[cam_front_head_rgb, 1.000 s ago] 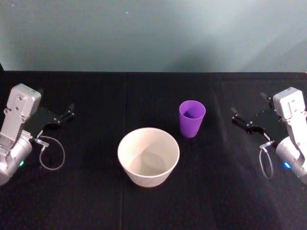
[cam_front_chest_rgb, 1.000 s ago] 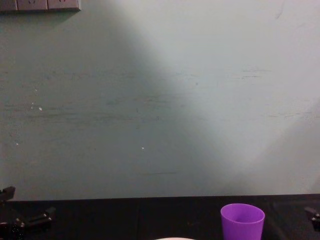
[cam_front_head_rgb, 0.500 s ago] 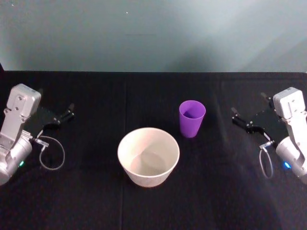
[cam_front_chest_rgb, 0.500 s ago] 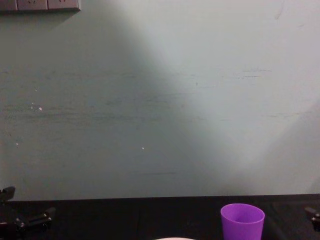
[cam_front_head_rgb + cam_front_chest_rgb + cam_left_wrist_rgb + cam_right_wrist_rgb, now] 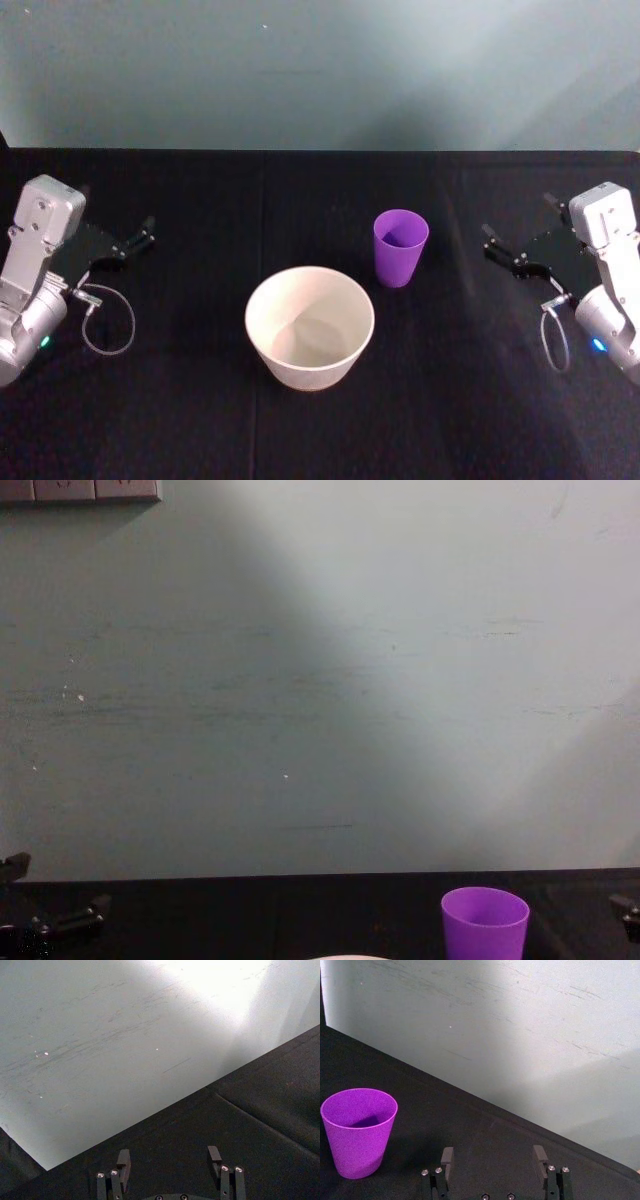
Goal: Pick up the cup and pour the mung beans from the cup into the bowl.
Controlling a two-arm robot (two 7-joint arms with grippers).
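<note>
We're sitting at zero: cup (image 5: 401,246) standing ungrasped by bowl (image 5: 310,376); left gripper (image 5: 168,1152) and right gripper (image 5: 493,1152) idling, fingers spread, empty.

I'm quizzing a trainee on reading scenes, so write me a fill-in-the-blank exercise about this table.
The cup is coloured ____.
It stands ____ on the black table, apart from the bowl.
The left gripper and right gripper both have fingers ____.
The cup is nearer the ____ one.
Missing: purple; upright; open; right.
</note>
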